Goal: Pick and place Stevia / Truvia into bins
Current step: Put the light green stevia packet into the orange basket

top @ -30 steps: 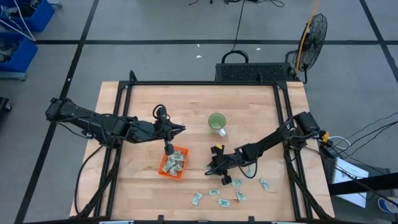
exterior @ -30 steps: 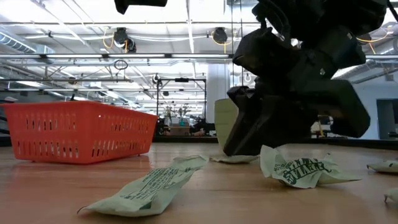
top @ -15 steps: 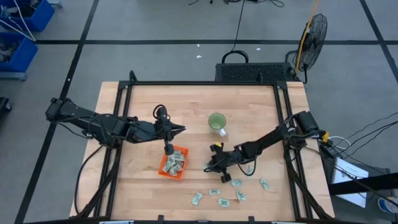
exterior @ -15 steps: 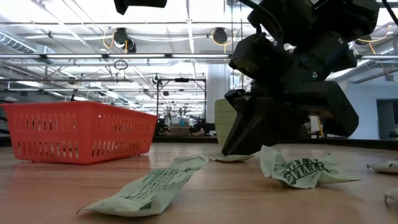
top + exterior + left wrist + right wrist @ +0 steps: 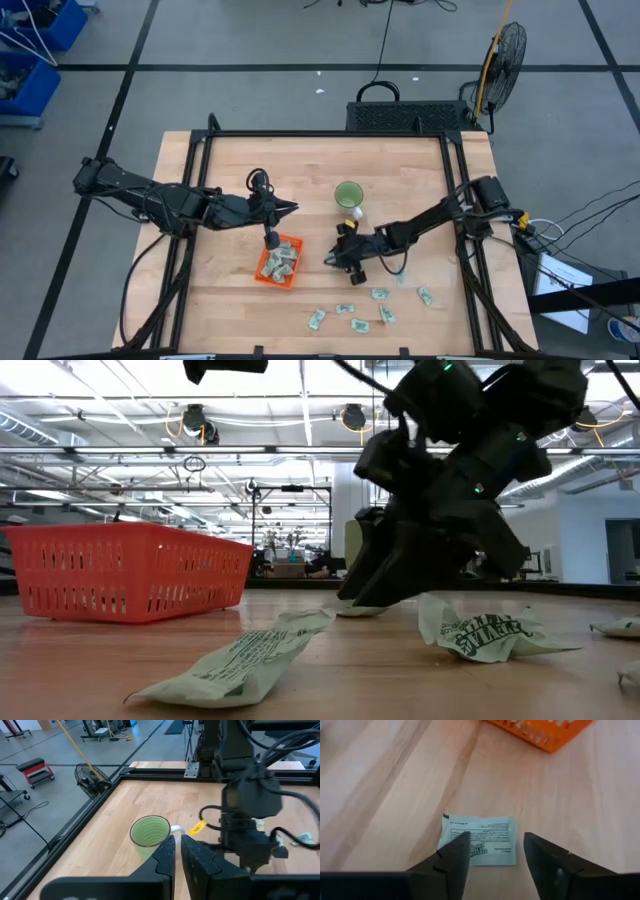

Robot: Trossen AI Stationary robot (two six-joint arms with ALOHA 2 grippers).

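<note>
We find the right gripper (image 5: 492, 855) partly open, empty, over a flat white green-printed paper sachet (image 5: 479, 839) lying near the orange mesh plastic basket (image 5: 540, 731). Light, limp, likely slippery; we'd pinch across its short edges.

1. You're looking at one orange basket (image 5: 279, 262).
2. You're seeing at least six loose sachets (image 5: 380, 294) lying on the table in the high view. More are sitting in the basket, too heaped to count.
3. You're getting one green cup (image 5: 348, 194).
4. You're running two arms (image 5: 170, 200).
5. You're also seeing one fan (image 5: 505, 50) standing off the table.
</note>
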